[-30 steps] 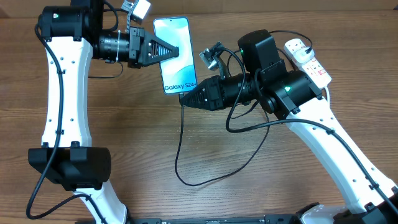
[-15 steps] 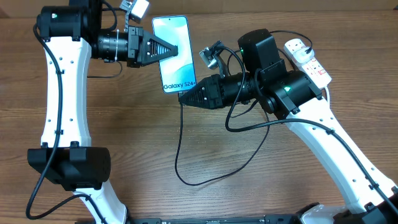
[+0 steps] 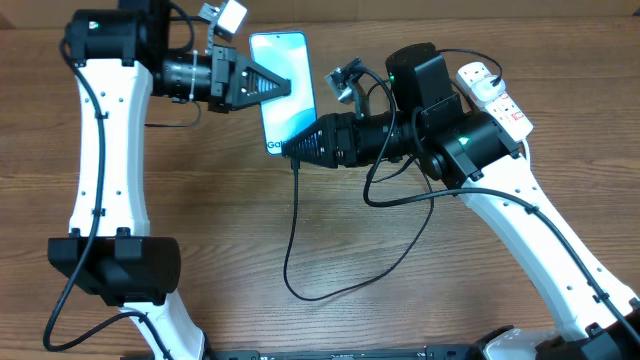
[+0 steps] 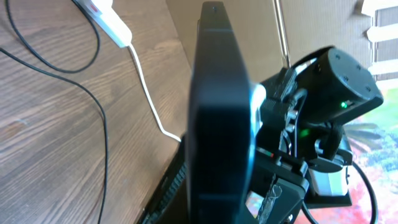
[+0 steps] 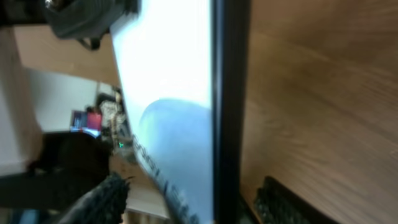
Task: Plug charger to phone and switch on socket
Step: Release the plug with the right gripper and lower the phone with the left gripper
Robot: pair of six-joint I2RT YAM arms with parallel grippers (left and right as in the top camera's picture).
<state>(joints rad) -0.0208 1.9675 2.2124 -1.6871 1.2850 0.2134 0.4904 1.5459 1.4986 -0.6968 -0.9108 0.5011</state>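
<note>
Gripping phone (image 3: 290, 58) in left hand (image 3: 283, 87), releasing charger (image 3: 296, 230) tip from right hand (image 3: 293, 152) at phone's edge; cannot confirm insertion; yet to flip socket (image 3: 497, 95) switch.

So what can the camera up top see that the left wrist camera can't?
Only overhead: the phone's blue screen, the left tool on it, and the right tool at its bottom end, where the charger hangs down. Only left wrist: the phone side-on, just its thin dark edge, no screen. Both: the phone, the black charger cable, the white socket and the wooden table.
</note>
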